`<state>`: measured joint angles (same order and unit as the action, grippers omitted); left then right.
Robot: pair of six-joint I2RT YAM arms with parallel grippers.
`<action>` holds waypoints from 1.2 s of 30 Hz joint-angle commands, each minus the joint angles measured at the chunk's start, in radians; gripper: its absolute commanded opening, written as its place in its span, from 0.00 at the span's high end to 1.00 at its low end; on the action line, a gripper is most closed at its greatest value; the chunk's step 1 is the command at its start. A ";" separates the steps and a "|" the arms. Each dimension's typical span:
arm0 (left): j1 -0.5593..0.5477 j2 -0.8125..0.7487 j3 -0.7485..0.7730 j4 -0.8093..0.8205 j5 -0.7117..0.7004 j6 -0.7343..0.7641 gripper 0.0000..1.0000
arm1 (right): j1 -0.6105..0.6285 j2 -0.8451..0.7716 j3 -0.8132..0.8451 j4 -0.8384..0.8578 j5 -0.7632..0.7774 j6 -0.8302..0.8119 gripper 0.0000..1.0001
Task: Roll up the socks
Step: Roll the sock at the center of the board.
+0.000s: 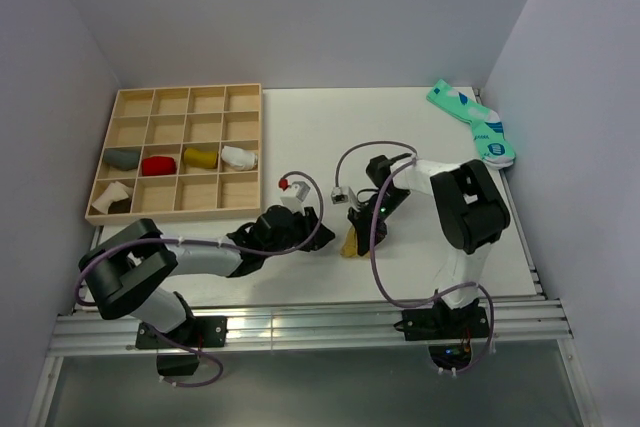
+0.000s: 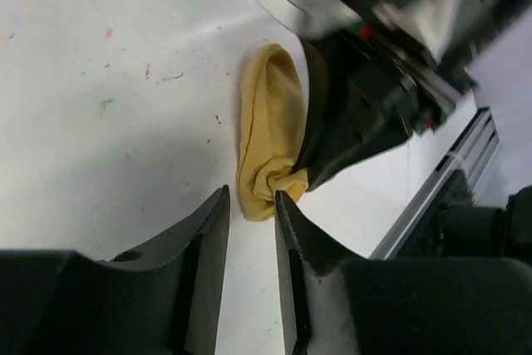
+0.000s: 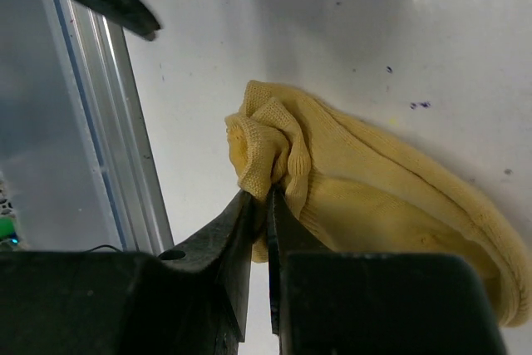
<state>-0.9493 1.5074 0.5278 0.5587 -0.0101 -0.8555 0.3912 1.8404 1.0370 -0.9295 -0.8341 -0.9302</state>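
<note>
A mustard-yellow sock (image 1: pixel 350 243) lies on the white table close to the front edge, between the two arms. My right gripper (image 3: pixel 264 197) is shut on the bunched, puckered end of this sock (image 3: pixel 391 205), and the rest of the fabric lies flat on the table. In the left wrist view the sock (image 2: pixel 268 135) stretches away from my left gripper (image 2: pixel 251 201). That gripper stands open by a narrow gap, with nothing between its fingers. Its tips are just short of the crumpled end. The right gripper's black body (image 2: pixel 357 114) covers the sock's right side.
A wooden compartment tray (image 1: pixel 185 90) at the back left holds rolled socks: grey (image 1: pixel 123 158), red (image 1: pixel 158 164), yellow (image 1: pixel 200 157), and two white ones (image 1: pixel 238 157). A teal-and-white pair (image 1: pixel 470 119) lies at the back right corner. A metal rail (image 1: pixel 300 327) runs along the front edge.
</note>
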 commanded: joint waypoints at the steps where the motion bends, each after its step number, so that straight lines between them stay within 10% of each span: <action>1: -0.032 -0.003 -0.018 0.144 -0.041 0.214 0.67 | -0.026 0.037 0.054 -0.083 -0.017 -0.012 0.90; 12: -0.059 0.203 0.172 0.165 0.271 0.500 0.55 | -0.066 0.145 0.121 -0.155 -0.022 -0.033 0.90; 36: -0.057 0.373 0.219 0.185 0.335 0.497 0.62 | -0.087 0.168 0.126 -0.146 -0.008 -0.027 0.91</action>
<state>-1.0031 1.8622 0.7200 0.7136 0.3004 -0.3550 0.3138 2.0006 1.1465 -1.0973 -0.8730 -0.9401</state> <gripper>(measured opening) 0.395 0.150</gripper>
